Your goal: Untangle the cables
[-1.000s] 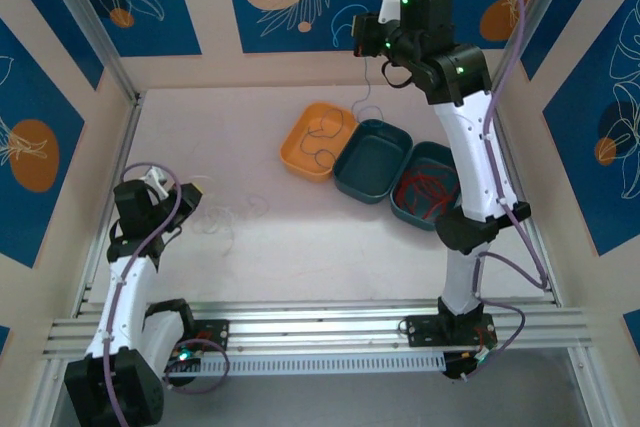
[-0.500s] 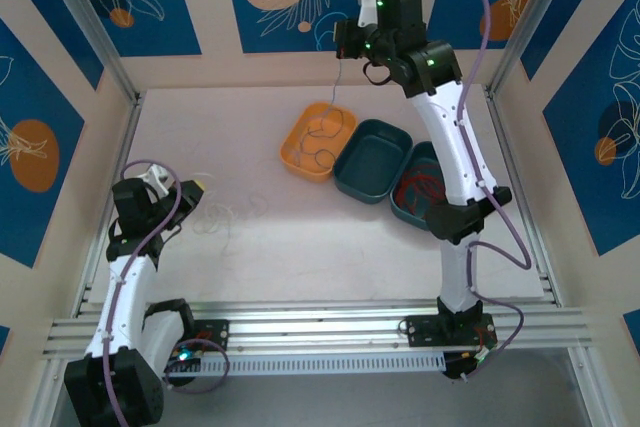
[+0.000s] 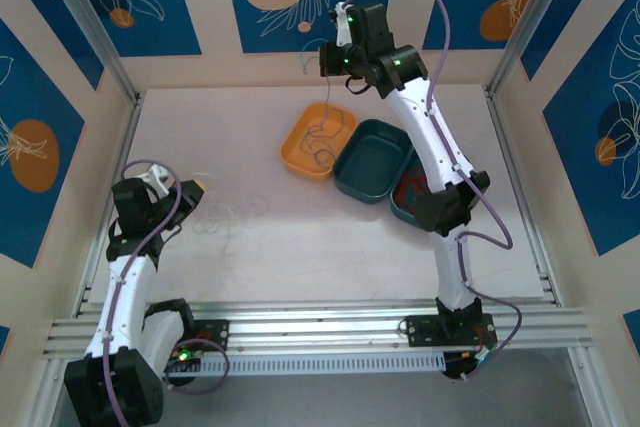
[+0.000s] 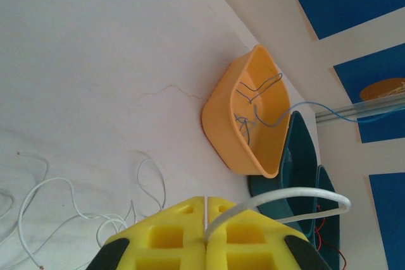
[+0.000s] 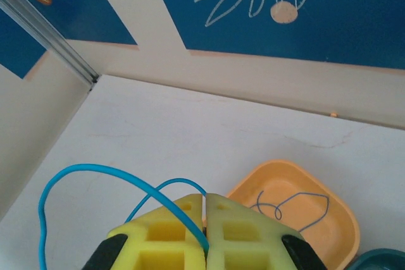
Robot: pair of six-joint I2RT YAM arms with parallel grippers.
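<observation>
**Blue cable carried over to the orange tray**

My right arm has swung left and lower. The right gripper (image 3: 325, 59) now hangs above the orange tray (image 3: 298, 159), jaws pinched on the blue cable (image 5: 82, 170), whose tail trails into the tray. Red cables (image 3: 412, 187) lie in the right teal tray (image 3: 397, 215). Near left, the left gripper (image 4: 206, 202) clamps a white cable (image 4: 288, 198); its loops sprawl on the table (image 3: 250, 127). I judge the sorting roughly half done.

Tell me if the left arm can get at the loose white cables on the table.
Probably yes: the loose white cables lie beside the left gripper, nothing between, though it is shut on another white cable.
</observation>
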